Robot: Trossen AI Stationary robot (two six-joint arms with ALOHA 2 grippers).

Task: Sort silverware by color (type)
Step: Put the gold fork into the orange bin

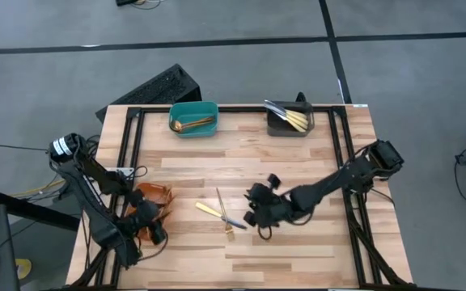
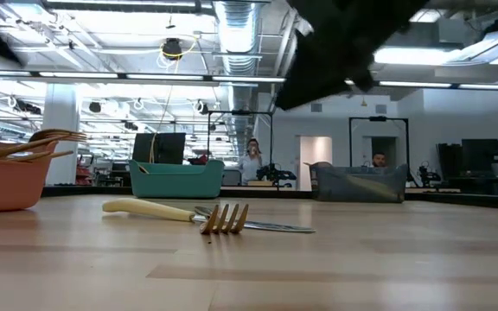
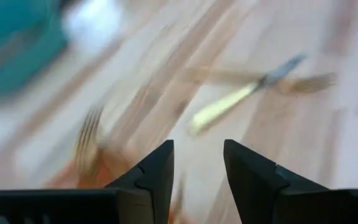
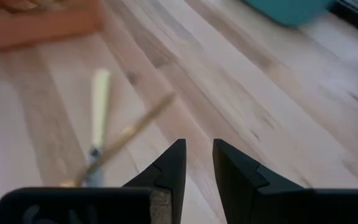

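A knife (image 1: 209,209) and fork (image 1: 227,218) lie crossed between our left gripper (image 1: 154,229) and right gripper (image 1: 259,217), both parted, holding nothing.

A pale wood-plank tabletop (image 1: 298,174) fills the centre of the overhead frame. At its upper edge sit a teal bin (image 1: 193,118), upper centre-left, holding gold pieces, and a dark grey bin (image 1: 289,121), upper centre-right, holding cream-handled ones. An orange bin (image 1: 154,212) rests at lower left, forks showing above its rim in the table-level view. Near the centre, a cream-handled knife (image 1: 209,210) and a gold fork (image 1: 225,215) lie crossed directly on the wood.
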